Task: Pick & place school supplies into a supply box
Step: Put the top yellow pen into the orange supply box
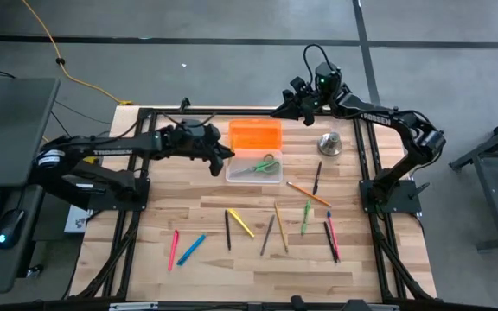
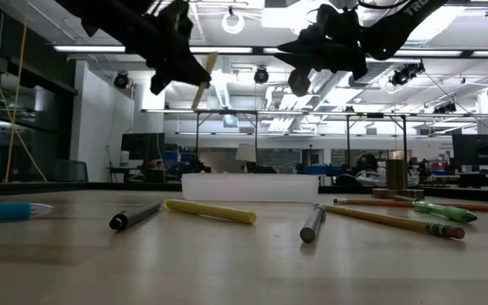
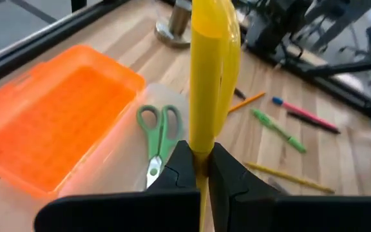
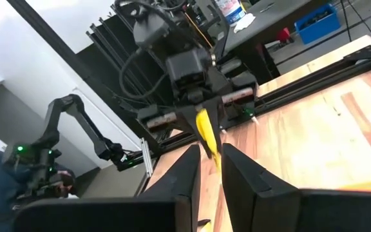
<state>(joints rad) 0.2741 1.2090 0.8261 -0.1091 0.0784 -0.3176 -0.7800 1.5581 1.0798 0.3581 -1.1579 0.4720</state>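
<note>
The left gripper has its two dark fingers pressed tight against the lower end of a yellow marker, which stands up out of the grip; in the high view this gripper hovers just beside the left edge of the clear supply box, above the table. Inside that box lie the green-handled scissors, and the orange tray sits touching the box on its far side. The right gripper is raised over the far edge of the table, beyond the orange tray; its fingers stand with a narrow gap between them and nothing is held there. A silver bell stands to the right of the box. The remaining supplies lie scattered on the nearer half of the table: a pink pen, a blue marker, a second yellow marker, a green pen and several pencils.
</note>
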